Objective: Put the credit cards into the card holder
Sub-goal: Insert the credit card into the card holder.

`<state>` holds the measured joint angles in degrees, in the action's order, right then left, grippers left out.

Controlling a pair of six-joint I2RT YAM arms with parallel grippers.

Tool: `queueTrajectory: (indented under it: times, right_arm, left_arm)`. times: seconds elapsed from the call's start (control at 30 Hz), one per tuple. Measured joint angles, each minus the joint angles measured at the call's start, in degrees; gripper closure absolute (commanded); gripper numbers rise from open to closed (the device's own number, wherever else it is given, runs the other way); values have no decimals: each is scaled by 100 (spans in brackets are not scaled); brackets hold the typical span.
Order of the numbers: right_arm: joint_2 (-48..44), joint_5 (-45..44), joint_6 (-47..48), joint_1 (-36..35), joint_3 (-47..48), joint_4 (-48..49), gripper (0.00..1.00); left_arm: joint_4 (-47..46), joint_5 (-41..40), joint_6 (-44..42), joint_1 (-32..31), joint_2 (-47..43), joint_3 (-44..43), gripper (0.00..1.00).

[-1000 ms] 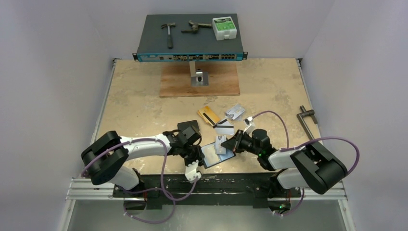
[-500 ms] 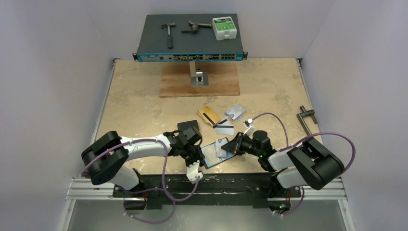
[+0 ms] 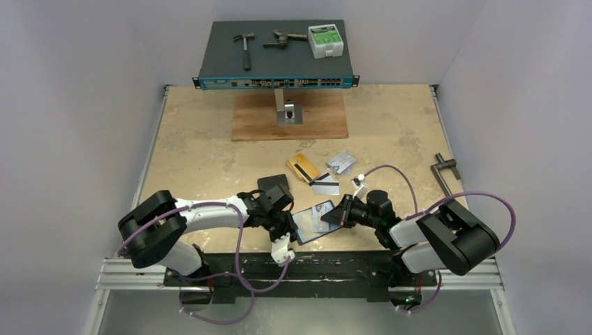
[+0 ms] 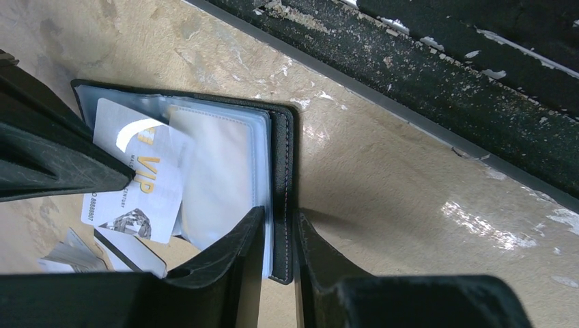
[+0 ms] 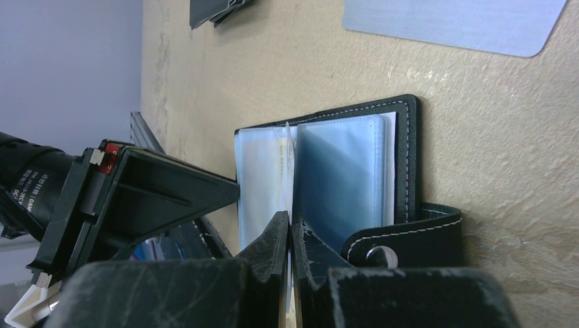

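Hold card holder [image 4: 283,150] steady in clamped left gripper [image 4: 278,213]; with right gripper [image 5: 289,219] pinched on VIP card [image 4: 143,184], slide flat, square into clear pocket [image 4: 218,171].

The card holder [image 5: 404,157] was seen lying open on the table [image 5: 491,116], its snap tab [image 5: 410,239] alongside. A thin credit card [image 5: 289,178], viewed edge-on among the clear pockets, was pinched by the right gripper [image 5: 289,225]. A silver-grey card [image 5: 450,20] was seen beyond.

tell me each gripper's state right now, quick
Left gripper: closed on the card holder edge.
Right gripper: closed on a white card.
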<state>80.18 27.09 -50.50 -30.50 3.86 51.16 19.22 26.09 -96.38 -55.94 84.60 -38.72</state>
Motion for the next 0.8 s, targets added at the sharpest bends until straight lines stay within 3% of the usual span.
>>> queueTrajectory:
  times: [0.8]
  right_arm:
    - [269,570,70,22,210,-459,100]
  left_arm:
    - [-138,-79,7,-44,-94,114,82]
